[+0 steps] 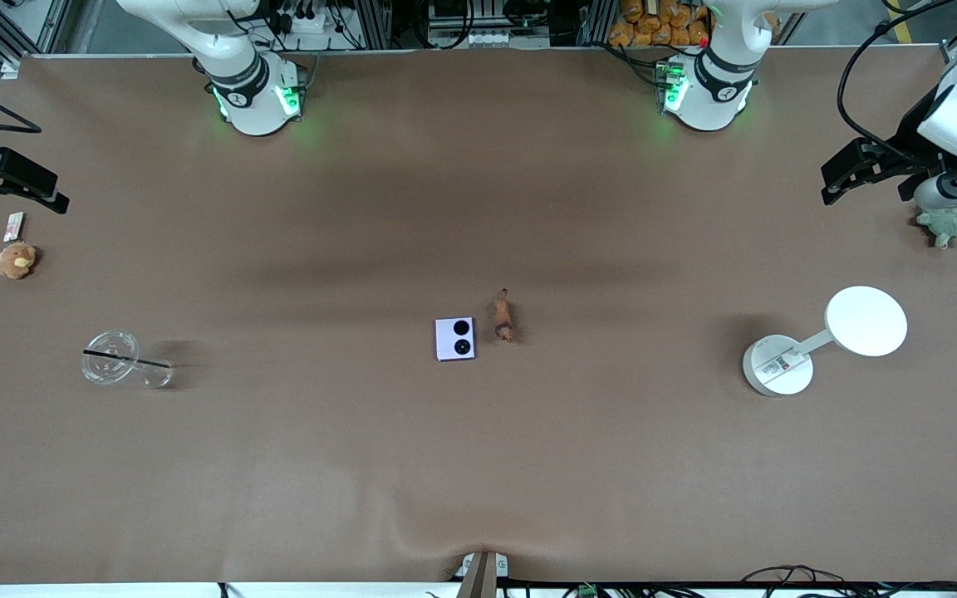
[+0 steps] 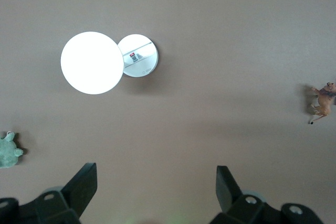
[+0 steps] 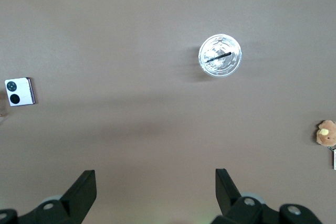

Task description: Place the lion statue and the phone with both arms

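Note:
The lion statue (image 1: pixel 503 316) is a tiny orange-brown figurine lying at the table's middle; it also shows in the left wrist view (image 2: pixel 322 102). The phone (image 1: pixel 454 338), pale lavender with two black camera circles, lies flat beside it toward the right arm's end, and shows in the right wrist view (image 3: pixel 19 92). My left gripper (image 1: pixel 829 189) hangs open and empty above the left arm's end of the table (image 2: pixel 156 182). My right gripper (image 1: pixel 59 202) hangs open and empty above the right arm's end (image 3: pixel 156 182). Both are far from the two objects.
A white round-based lamp (image 1: pixel 827 339) stands toward the left arm's end, with a green plush toy (image 1: pixel 948 225) under the left arm. A clear cup with a black straw (image 1: pixel 123 361), a brown plush (image 1: pixel 17 260) and a small card (image 1: pixel 14 224) lie toward the right arm's end.

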You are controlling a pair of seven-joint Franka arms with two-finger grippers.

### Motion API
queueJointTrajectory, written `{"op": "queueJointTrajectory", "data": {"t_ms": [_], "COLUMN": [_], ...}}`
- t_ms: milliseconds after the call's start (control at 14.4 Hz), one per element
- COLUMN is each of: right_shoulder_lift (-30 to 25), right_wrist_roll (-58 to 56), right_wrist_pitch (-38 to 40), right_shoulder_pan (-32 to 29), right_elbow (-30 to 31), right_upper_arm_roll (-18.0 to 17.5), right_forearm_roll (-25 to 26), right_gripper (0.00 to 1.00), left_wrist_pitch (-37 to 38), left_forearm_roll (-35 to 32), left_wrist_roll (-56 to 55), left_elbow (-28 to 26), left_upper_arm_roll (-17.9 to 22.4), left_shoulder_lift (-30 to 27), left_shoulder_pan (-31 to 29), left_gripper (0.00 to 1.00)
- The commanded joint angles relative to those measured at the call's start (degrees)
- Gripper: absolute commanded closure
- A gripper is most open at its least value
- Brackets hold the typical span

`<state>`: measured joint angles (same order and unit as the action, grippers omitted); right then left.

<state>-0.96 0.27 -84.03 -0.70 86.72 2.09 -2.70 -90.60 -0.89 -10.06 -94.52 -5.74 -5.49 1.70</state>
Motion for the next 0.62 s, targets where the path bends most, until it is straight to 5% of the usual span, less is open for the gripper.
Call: {"op": "queueJointTrajectory", "data": {"t_ms": [0,554], "right_shoulder_lift": [-0.09,-0.09], "right_wrist_roll": [-0.36,-0.44], "right_wrist_pitch": [0.71,0.71], "right_shoulder_pan": [-0.44,-0.62], "right_elbow": [-0.50,-1.02], "right_upper_arm_roll": [-0.25,-0.25], "right_forearm_roll": [0.06,0.15], "right_gripper": [0.00,0.00], "left_wrist_pitch": [1.48,3.23], "left_forearm_roll": [1.06,1.06], "left_wrist_roll": [1.45,1.27], "left_elbow": [1.71,1.71], "left_upper_arm_roll": [0.55,0.55], "left_shoulder_lift": [0.57,0.39], "left_shoulder_pan": [0.14,0.23], "left_gripper": [0.00,0.00]}}
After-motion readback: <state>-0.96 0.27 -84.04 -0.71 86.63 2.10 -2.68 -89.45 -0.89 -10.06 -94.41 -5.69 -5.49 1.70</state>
